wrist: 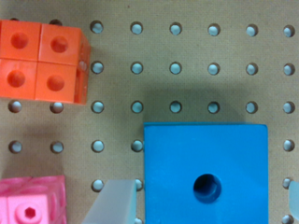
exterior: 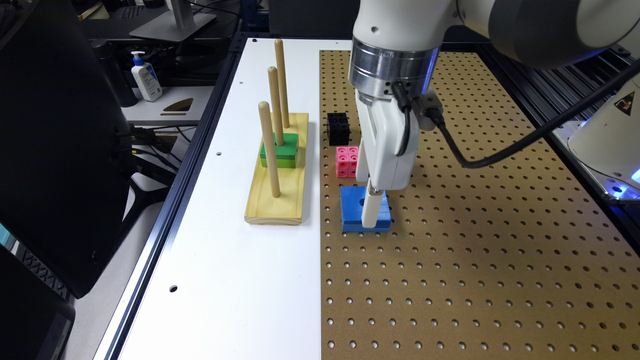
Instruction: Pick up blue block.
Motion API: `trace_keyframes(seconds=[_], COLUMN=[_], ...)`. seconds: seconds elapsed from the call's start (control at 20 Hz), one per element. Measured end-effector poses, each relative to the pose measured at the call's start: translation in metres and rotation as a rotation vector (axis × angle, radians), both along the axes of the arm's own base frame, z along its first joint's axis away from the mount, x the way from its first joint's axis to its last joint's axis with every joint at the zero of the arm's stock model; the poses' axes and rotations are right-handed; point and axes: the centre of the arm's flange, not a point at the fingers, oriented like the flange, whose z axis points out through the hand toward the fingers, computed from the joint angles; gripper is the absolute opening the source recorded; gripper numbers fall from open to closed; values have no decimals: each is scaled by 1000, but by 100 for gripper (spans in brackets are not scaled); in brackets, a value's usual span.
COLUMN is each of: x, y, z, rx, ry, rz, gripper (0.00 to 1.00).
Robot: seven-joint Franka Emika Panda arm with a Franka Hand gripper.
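The blue block (exterior: 352, 212) is a flat bright-blue square slab with a round centre hole, lying on the brown pegboard (exterior: 475, 250). In the wrist view the blue block (wrist: 205, 163) sits between my two pale fingers (wrist: 112, 203), with a small gap on each side. My gripper (exterior: 372, 212) is just above the slab and stands open over it (wrist: 203, 205), the fingertips still higher than the block. Nothing is clamped.
A pink cube cluster (exterior: 347, 161) and a black cube (exterior: 338, 128) sit just beyond the blue block. An orange cube cluster (wrist: 42, 60) lies close by. A yellow wooden base (exterior: 277, 175) with three pegs and a green block (exterior: 280, 150) stands at the exterior view's left.
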Motion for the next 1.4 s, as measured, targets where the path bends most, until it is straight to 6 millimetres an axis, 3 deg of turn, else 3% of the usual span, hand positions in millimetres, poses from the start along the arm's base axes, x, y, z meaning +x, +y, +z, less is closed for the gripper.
trace_keyframes(seconds=[0.45, 0.7, 1.15, 1.2, 1.4], x=[3, 3, 6, 9, 9], y=[-3, -3, -2, -1, -1], z=[-4, -29, -29, -29, -29], rx=[-2, 2, 4, 6, 6], ry=[4, 2, -1, -4, -4], rz=[-3, -2, -1, -1, -1], gripper=[100, 100, 100, 0, 0])
